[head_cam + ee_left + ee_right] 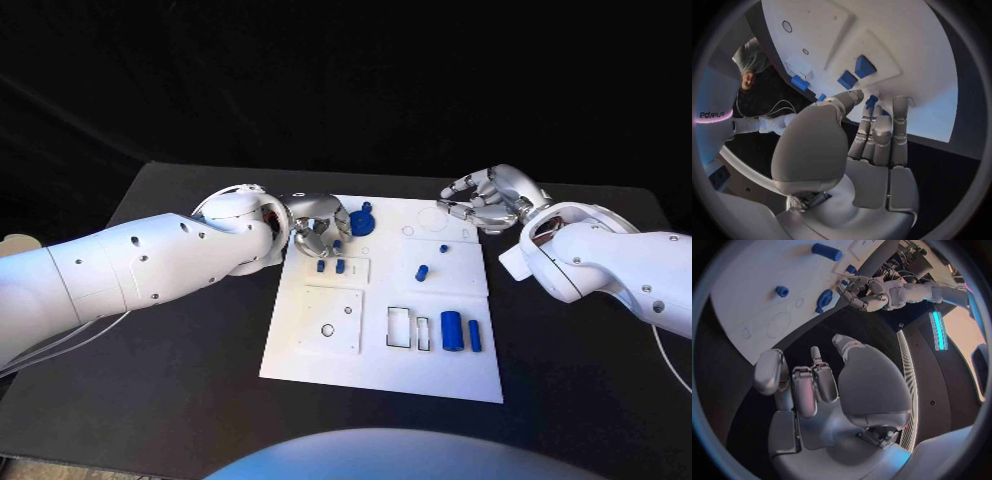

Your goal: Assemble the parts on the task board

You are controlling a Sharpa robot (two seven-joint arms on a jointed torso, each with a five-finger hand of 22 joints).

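2 silver hands over the white rectangular task board (378, 362): left hand (316, 228) fingers part open beside a small blue part (872, 103), right hand (490, 200) curled empty.

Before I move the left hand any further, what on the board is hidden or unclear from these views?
- Head view: the left hand covers the task board corner beneath it.
- Left wrist view: whether the fingertips touch the small blue part; the thumb blocks the contact.
- Head view: the small blue pegs are too small to tell whether seated.
- Right wrist view: the right hand hangs off the board, apparently empty.
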